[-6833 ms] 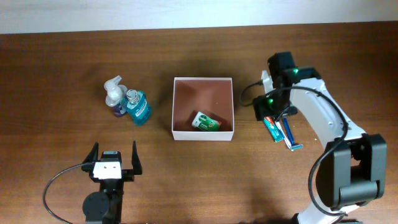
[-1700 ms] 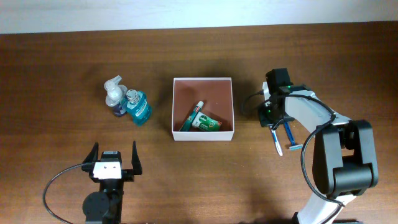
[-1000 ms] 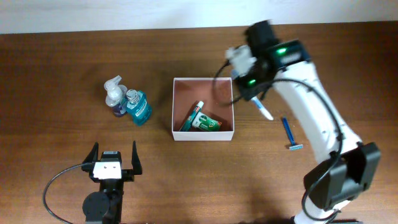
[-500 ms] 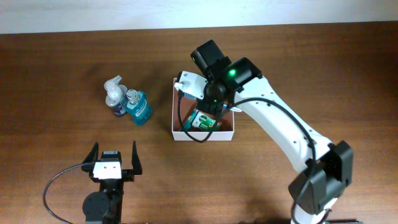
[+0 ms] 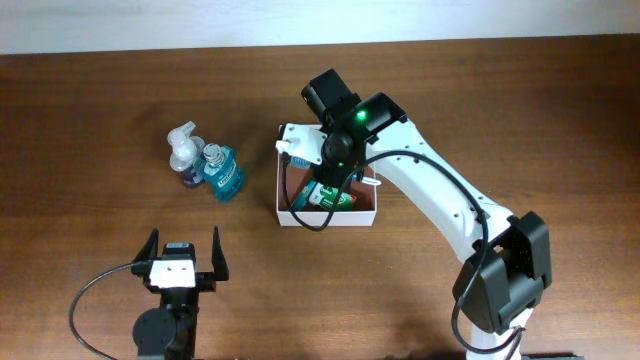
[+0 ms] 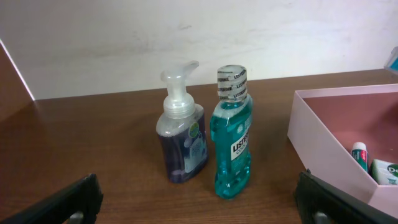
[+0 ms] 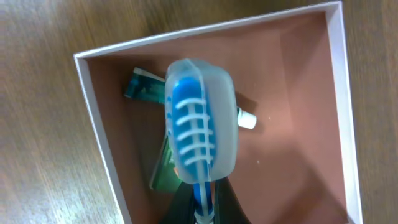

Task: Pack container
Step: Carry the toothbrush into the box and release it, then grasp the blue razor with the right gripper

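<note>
**Right arm holds a capped toothbrush over the open container**

A wooden table (image 5: 520,100) is seen from above. The container (image 5: 327,220), a shallow square box with thin white walls and a pinkish-brown inside, sits near the middle of the table. The right arm reaches from the near right corner across to it, and its wrist hangs above the box.

In the right wrist view, the right gripper (image 7: 200,210) is clenched on the handle of a toothbrush (image 7: 200,121). The brush has blue bristles under a clear cap, and its head is over the inside of the container (image 7: 292,124). Whether the brush touches anything below cannot be told.

Two things lie in the box. One is a toothpaste tube (image 7: 245,118) with a white cap. The other is a green pack (image 7: 163,171), just beside the tube.

Well to the left of the box stand a soap dispenser (image 5: 183,155) with purple liquid and a blue mouthwash bottle (image 5: 222,172), close together and upright.

The left gripper (image 5: 183,248) sits at the near left with its fingers spread wide, grasping nothing.
</note>
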Robot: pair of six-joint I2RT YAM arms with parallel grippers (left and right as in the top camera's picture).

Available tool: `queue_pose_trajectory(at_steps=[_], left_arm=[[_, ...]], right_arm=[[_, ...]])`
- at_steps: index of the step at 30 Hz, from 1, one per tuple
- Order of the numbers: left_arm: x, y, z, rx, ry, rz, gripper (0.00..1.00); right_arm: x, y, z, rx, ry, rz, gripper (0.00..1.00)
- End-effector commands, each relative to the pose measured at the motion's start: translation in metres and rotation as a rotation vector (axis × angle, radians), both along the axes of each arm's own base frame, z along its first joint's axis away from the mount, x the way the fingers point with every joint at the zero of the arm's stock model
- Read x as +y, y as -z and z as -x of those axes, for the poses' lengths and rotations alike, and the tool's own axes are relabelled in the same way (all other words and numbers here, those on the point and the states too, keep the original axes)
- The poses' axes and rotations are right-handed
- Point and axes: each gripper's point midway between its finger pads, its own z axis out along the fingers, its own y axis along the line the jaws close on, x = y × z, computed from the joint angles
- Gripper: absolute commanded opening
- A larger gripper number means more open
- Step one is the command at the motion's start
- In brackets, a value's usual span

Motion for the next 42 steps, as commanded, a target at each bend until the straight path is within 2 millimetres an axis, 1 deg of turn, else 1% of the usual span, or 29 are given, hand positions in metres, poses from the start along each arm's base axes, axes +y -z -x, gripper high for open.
queue_pose_trajectory(at_steps=[1, 3, 6, 7, 8, 9, 10, 13, 16, 17, 20, 22, 25, 26, 27, 29, 30, 32, 33, 34, 35, 37, 39, 40, 41, 42], left_arm=[[-0.001, 0.002, 0.0, 0.001, 0.009, -0.011, 0.99], [-0.001, 0.002, 0.0, 0.001, 0.009, -0.011, 0.99], [-0.001, 0.002, 0.0, 0.001, 0.009, -0.011, 1.0], [-0.001, 0.002, 0.0, 0.001, 0.009, -0.011, 0.99], [-0.001, 0.002, 0.0, 0.001, 0.009, -0.011, 0.99], [-0.001, 0.002, 0.0, 0.0, 0.009, -0.011, 0.99], [-0.001, 0.002, 0.0, 0.001, 0.009, -0.011, 0.99], [-0.001, 0.002, 0.0, 0.001, 0.009, -0.011, 0.99], [-0.001, 0.002, 0.0, 0.0, 0.009, -0.011, 0.99], [-0.001, 0.002, 0.0, 0.001, 0.009, -0.011, 0.99], [-0.001, 0.002, 0.0, 0.001, 0.009, -0.011, 0.99], [-0.001, 0.002, 0.0, 0.001, 0.009, -0.011, 0.99], [-0.001, 0.002, 0.0, 0.001, 0.009, -0.011, 0.99], [-0.001, 0.002, 0.0, 0.001, 0.009, -0.011, 0.99], [-0.001, 0.002, 0.0, 0.0, 0.009, -0.011, 0.99], [-0.001, 0.002, 0.0, 0.0, 0.009, -0.011, 0.99], [-0.001, 0.002, 0.0, 0.001, 0.009, -0.011, 0.99], [-0.001, 0.002, 0.0, 0.001, 0.009, -0.011, 0.99], [-0.001, 0.002, 0.0, 0.001, 0.009, -0.011, 0.99], [-0.001, 0.002, 0.0, 0.001, 0.009, -0.011, 0.99], [-0.001, 0.002, 0.0, 0.001, 0.009, -0.011, 0.99], [-0.001, 0.002, 0.0, 0.001, 0.009, -0.011, 0.99], [-0.001, 0.002, 0.0, 0.0, 0.009, -0.011, 0.99], [-0.001, 0.002, 0.0, 0.001, 0.009, -0.011, 0.99], [-0.001, 0.002, 0.0, 0.001, 0.009, -0.011, 0.99], [-0.001, 0.002, 0.0, 0.001, 0.009, -0.011, 0.99]], right_arm=[[0.01, 0.003, 0.009, 0.03, -0.036, -0.021, 0.04], [0.01, 0.004, 0.011, 0.037, -0.039, -0.017, 0.06], [0.009, 0.004, 0.012, 0.044, -0.034, -0.015, 0.48], [0.009, 0.004, 0.012, 0.045, -0.03, -0.014, 0.55], [0.009, 0.004, 0.012, 0.045, -0.03, -0.015, 0.85], [0.009, 0.004, 0.012, 0.046, -0.026, -0.016, 0.95], [0.009, 0.004, 0.012, 0.049, -0.012, -0.019, 0.99], [0.01, 0.001, 0.012, 0.058, 0.033, -0.031, 0.99], [0.011, -0.012, 0.012, 0.073, 0.107, -0.061, 0.99], [0.013, -0.026, 0.016, 0.093, 0.158, -0.098, 0.99], [0.016, -0.045, 0.023, 0.122, 0.187, -0.138, 0.99], [0.009, -0.056, 0.029, 0.136, 0.192, -0.124, 0.99], [-0.009, -0.065, 0.033, 0.158, 0.237, -0.085, 0.99], [-0.02, -0.067, 0.029, 0.158, 0.289, -0.064, 0.98], [-0.043, -0.065, 0.019, 0.15, 0.419, -0.018, 0.94], [-0.079, -0.061, 0.006, 0.145, 0.6, 0.041, 0.91], [-0.094, -0.059, 0.003, 0.148, 0.66, 0.058, 0.9], [-0.129, -0.055, -0.006, 0.169, 0.81, 0.079, 0.89], [-0.142, -0.055, -0.008, 0.18, 0.864, 0.077, 0.89], [-0.167, -0.052, -0.014, 0.199, 0.965, 0.072, 0.89], [-0.175, -0.051, -0.015, 0.205, 0.995, 0.071, 0.89], [-0.208, -0.046, -0.016, 0.239, 1.106, 0.078, 0.89], [-0.233, -0.037, -0.011, 0.28, 1.176, 0.091, 0.89], [-0.253, -0.022, -0.004, 0.343, 1.234, 0.094, 0.89], [-0.261, -0.012, 0.0, 0.377, 1.259, 0.094, 0.89], [-0.271, 0.004, 0.008, 0.423, 1.288, 0.102, 0.89]])
